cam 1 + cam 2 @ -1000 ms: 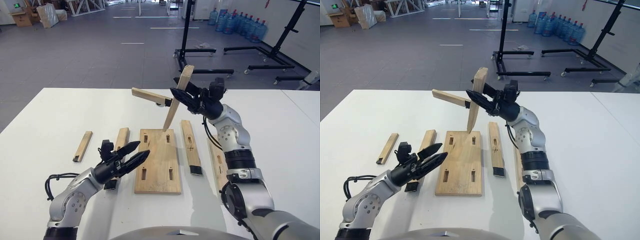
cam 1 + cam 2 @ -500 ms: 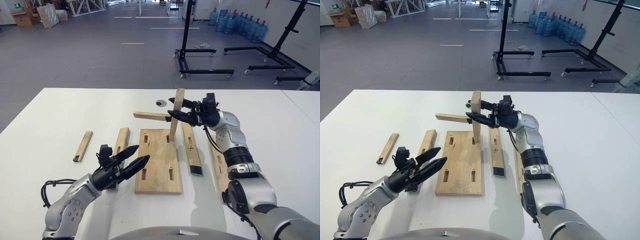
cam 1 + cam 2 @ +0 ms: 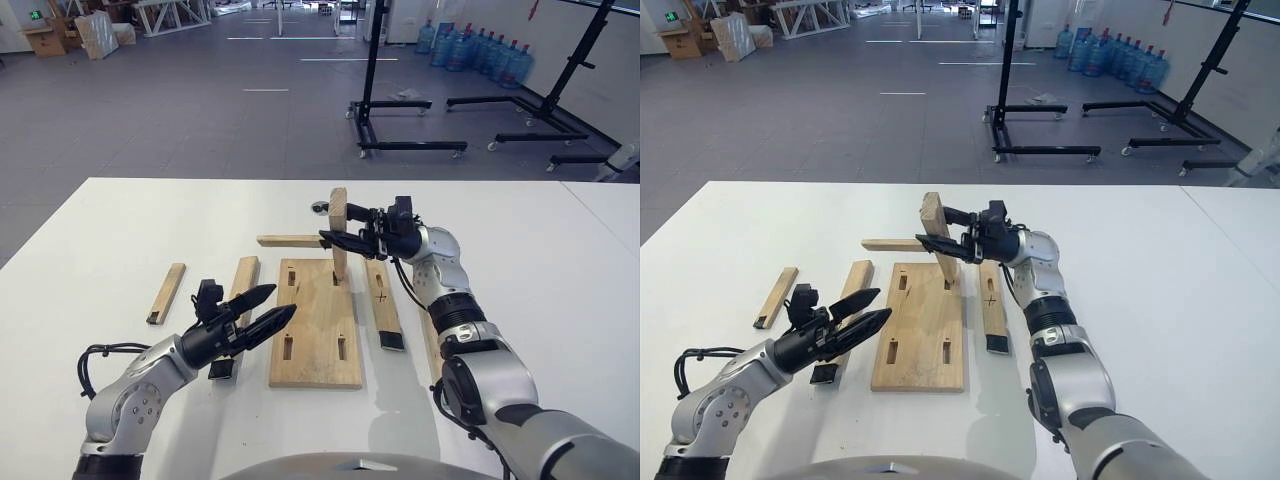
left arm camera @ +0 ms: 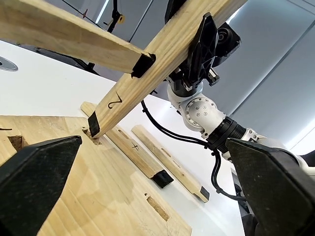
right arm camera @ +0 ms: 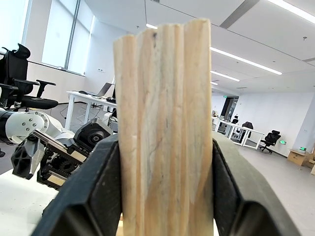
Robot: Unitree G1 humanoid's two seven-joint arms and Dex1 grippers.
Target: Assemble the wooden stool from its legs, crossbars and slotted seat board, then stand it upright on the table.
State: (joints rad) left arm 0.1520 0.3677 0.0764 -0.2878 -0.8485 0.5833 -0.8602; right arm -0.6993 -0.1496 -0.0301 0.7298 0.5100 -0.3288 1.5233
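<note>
as right pincer (image 3: pixel 329 238) grips leg (image 3: pixel 339 206), seating is unclear.

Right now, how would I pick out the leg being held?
On the white table lies the slotted seat board. At its far right slot one leg stands nearly upright, clamped by the right end effector. Unlike the pieces lying flat, it carries a crossbar jutting leftward.
</note>
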